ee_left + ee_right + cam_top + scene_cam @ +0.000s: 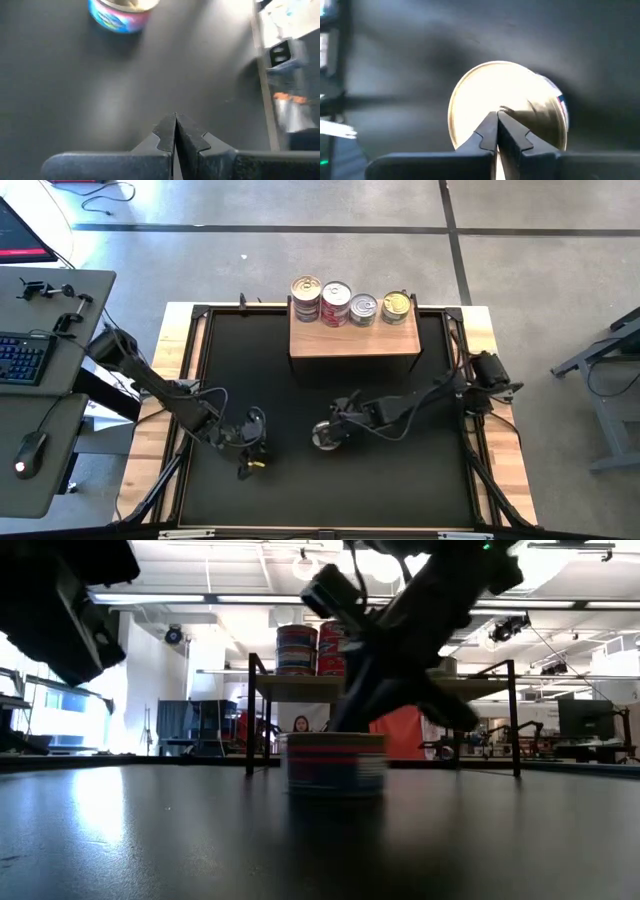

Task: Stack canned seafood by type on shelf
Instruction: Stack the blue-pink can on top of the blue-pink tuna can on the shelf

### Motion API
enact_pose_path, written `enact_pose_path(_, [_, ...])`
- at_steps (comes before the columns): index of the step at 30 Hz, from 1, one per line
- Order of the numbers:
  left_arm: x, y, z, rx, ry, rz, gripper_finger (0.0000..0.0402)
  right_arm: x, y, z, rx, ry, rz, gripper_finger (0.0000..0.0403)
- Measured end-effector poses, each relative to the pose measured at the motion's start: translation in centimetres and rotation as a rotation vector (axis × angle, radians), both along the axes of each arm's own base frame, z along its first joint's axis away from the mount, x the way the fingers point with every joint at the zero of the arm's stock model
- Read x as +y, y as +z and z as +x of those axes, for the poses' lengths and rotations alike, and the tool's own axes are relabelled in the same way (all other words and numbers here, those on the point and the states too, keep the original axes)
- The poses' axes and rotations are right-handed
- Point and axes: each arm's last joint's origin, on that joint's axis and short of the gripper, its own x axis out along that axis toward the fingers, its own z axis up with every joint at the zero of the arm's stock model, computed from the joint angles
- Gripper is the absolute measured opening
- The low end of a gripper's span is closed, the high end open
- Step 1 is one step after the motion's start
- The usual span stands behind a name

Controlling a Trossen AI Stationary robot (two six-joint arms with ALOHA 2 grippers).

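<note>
Four stacks of tins point(350, 304) stand on the wooden shelf point(354, 340). One tin point(325, 437) lies on the bench point(400, 480), under the right claw point(333, 432), fingers together. Left claw point(252, 467) also together.

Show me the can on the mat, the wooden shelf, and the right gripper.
can point(325, 437), high view, its lid
wooden shelf point(352, 340), high view, bare top
right gripper point(497, 116), right wrist view, shut fingers' tips
</note>
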Motion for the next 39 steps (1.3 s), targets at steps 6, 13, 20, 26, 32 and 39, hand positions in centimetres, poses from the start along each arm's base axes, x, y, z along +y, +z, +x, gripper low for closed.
enact_pose_path(6, [1.3, 0.9, -0.5, -0.061, 0.047, 0.115, 0.0, -0.1, 3.6, 2.0, -0.118, 0.078, -0.04, 0.0])
enact_pose_path(13, [2.7, 0.6, 3.0, -0.23, -0.019, 0.072, 0.0, -0.5, 6.2, 0.3, 0.21, 0.243, -0.186, 0.0])
enact_pose_path(20, [2.1, 0.3, 8.0, -0.098, -0.108, 0.217, 0.0, -2.3, 2.0, -2.0, 0.355, 0.357, -0.091, 0.0])
enact_pose_path(26, [1.9, -1.3, 9.0, 0.011, 0.104, 0.157, 0.0, -4.3, -0.9, -2.0, 0.189, 0.324, -0.029, 0.0])
enact_pose_path(32, [0.4, -2.1, 8.6, 0.049, 0.161, 0.08, 0.0, -5.0, -1.6, -2.4, 0.168, 0.371, -0.074, 0.0])
enact_pose_path(39, [0.2, -4.6, 9.3, 0.051, 0.176, 0.154, 0.0, -5.4, -0.8, -1.2, 0.029, 0.397, -0.114, 0.0])
